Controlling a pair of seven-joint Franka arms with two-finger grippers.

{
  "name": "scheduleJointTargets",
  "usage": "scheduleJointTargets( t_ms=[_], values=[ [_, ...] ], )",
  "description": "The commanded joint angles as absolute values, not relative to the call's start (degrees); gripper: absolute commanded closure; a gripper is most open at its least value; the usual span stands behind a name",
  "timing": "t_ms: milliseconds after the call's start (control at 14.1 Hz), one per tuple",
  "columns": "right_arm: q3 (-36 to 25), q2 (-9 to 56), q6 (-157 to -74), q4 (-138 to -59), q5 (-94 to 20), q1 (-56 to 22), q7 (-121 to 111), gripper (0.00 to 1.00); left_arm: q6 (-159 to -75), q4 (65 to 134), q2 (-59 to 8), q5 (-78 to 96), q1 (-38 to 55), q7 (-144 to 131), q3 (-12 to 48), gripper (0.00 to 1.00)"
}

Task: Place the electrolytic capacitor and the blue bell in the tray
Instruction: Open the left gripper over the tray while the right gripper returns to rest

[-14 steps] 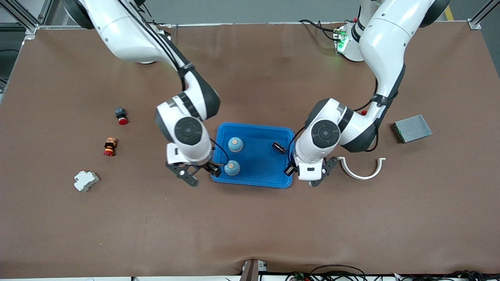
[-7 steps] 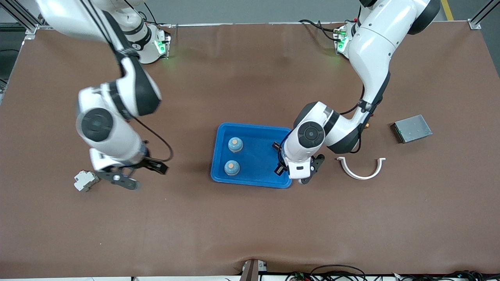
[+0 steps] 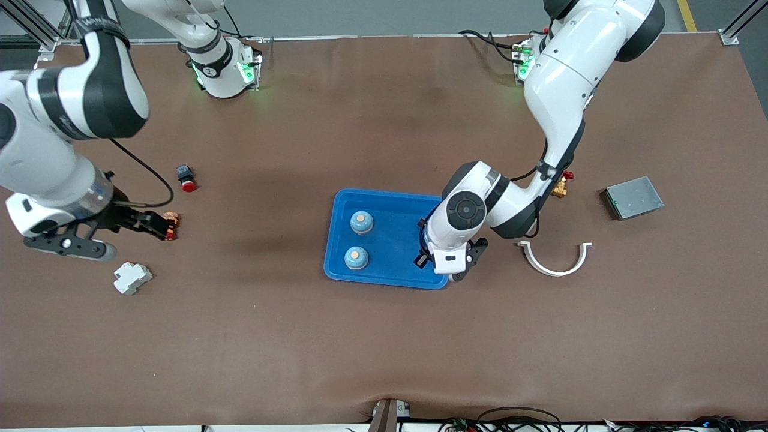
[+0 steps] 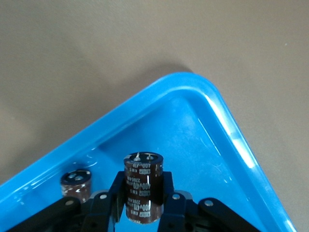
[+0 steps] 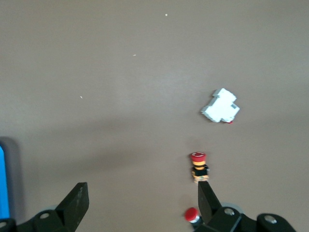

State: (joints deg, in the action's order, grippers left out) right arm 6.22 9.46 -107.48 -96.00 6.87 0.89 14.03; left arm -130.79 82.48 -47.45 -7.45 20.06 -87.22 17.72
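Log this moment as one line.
left pincer: shut on capacitor, over tray | right pincer: open, over table | two blue bells in tray

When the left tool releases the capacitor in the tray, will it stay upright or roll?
The capacitor is a short cylinder, so it probably stands if set flat. If tipped, it likely rolls, but the tray rim should stop it.

Tray (image 4: 231,140): glossy blue plastic, smooth. Capacitor (image 4: 143,186): shiny brown sleeve with print. Surface (image 3: 384,336): matt brown. Plate (image 3: 633,197): dull grey metal.
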Motion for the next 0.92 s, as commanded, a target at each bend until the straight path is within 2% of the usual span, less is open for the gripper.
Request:
scheduleJointTargets(
  t_ms=[0, 213, 709, 780, 851],
  values=[
    [7.03, 4.76, -105.48, -99.14, 2.75, 5.87, 5.57, 0.0, -132.53, 81.04, -48.86, -7.38, 21.09, -87.45, 16.79, 1.0],
    [6.94, 2.73, -102.31, -98.88, -0.35, 9.75, 0.54, 0.0, -133.07, 81.04, -49.57, -7.29, 21.36, -86.84, 15.82, 1.0],
    [7.03, -1.66, -97.91, -98.26, -0.35, 9.93, 0.26, 0.0, -134.65, 80.95, -50.27, -7.38, 21.8, -86.75, 15.21, 1.0],
    [7.12, -2.19, -97.39, -98.26, -0.35, 9.76, 0.52, 0.0, -134.65, 80.95, -50.27, -7.38, 21.8, -86.75, 15.21, 0.85],
    [7.21, -2.72, -96.51, -98.35, -0.7, 9.67, 0.7, 0.0, -134.65, 80.95, -50.27, -7.38, 21.8, -86.66, 15.21, 0.54]
  ],
)
